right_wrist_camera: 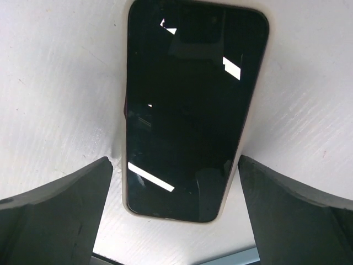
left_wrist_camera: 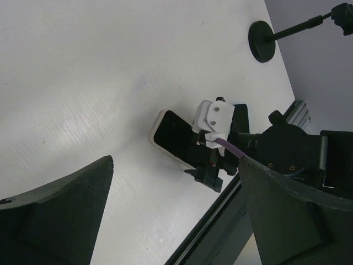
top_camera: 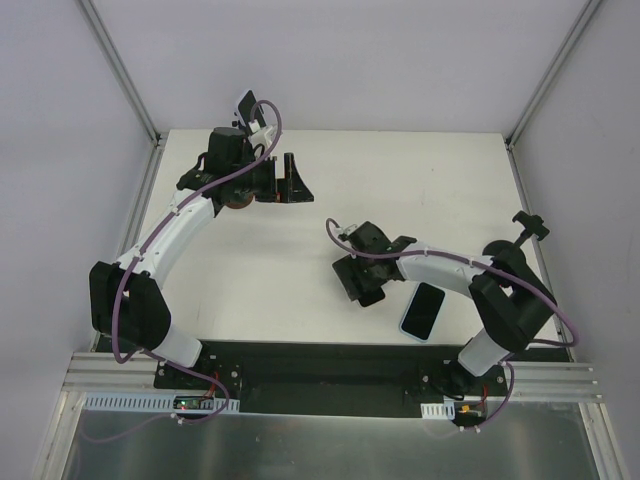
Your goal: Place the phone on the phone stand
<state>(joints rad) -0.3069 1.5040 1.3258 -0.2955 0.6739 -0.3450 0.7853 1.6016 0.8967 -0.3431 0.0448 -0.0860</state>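
Note:
The phone (top_camera: 423, 310), black-screened in a pale case, lies flat on the white table near the front right. In the right wrist view the phone (right_wrist_camera: 193, 99) lies face up, its near end between my open fingers. My right gripper (top_camera: 362, 288) is open and empty, just over the phone, and holds nothing (right_wrist_camera: 175, 161). The phone stand (top_camera: 497, 250), a round black base with a rod and clamp, stands at the right edge; it also shows in the left wrist view (left_wrist_camera: 263, 41). My left gripper (top_camera: 297, 183) is open and empty at the back of the table, far from both (left_wrist_camera: 176, 165).
Aluminium posts (top_camera: 120, 70) rise at the back corners beside grey walls. A black strip (top_camera: 320, 365) and rail run along the near edge by the arm bases. The right arm's wrist (left_wrist_camera: 215, 124) shows over the phone in the left wrist view.

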